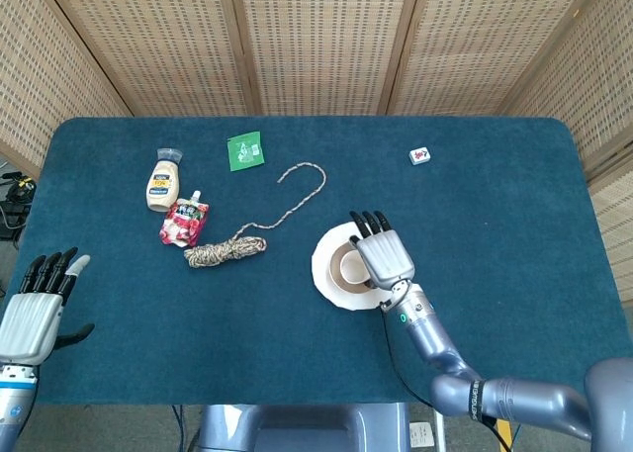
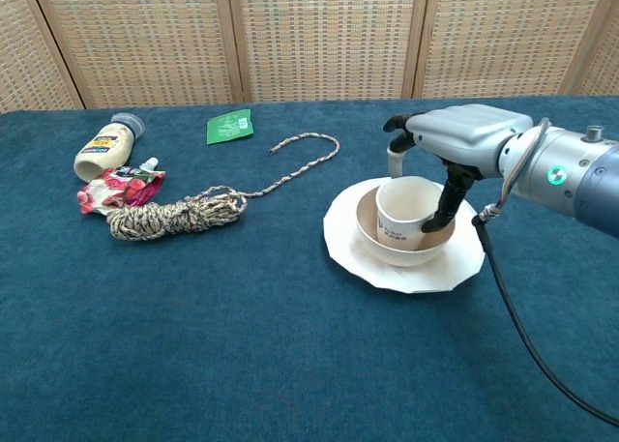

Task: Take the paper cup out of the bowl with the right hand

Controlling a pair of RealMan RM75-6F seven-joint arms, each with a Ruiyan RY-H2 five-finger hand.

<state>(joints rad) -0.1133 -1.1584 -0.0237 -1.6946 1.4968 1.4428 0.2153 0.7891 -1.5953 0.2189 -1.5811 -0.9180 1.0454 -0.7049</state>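
A white paper cup stands a little tilted in a cream bowl on a white plate at mid-table. My right hand hovers over the cup, palm down. Its thumb reaches into the bowl and touches the cup's right side, while its index finger bends down at the cup's far side. From above, the right hand covers only the right part of the cup. Over the table's near left corner, my left hand is held with fingers apart and nothing in it.
A coiled rope with a loose tail lies left of the plate. Further left are a red pouch and a mayonnaise bottle. A green packet sits at the back, and a small tile at the back right.
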